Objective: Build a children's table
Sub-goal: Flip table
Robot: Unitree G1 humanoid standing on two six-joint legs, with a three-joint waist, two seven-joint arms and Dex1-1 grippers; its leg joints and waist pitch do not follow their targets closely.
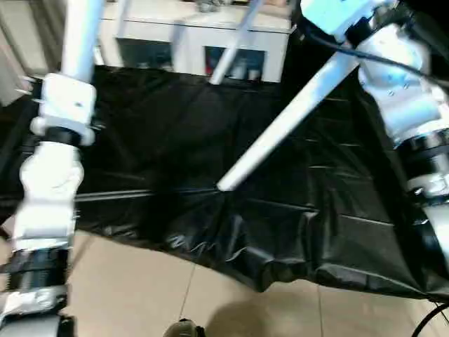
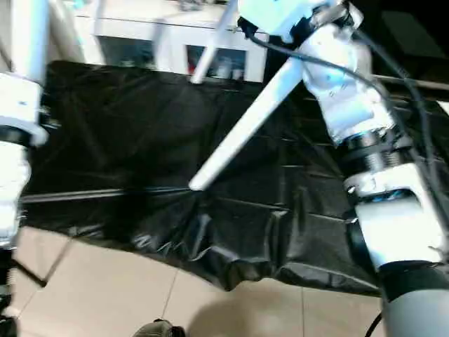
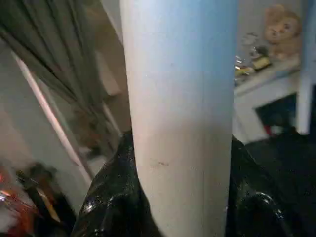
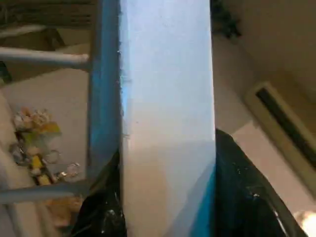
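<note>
Seemingly the left gripper holds a leg and the right one the edge of the small table's top.

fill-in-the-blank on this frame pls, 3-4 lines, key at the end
1. The left gripper is shut on a white table ____.
2. The big table is covered by a sheet coloured ____.
3. The leg slanting from the right arm hangs with its free end ____ the sheet.
4. Behind the big table stands a white ____ with glass doors.

Missing words: leg; black; above; cabinet
</note>
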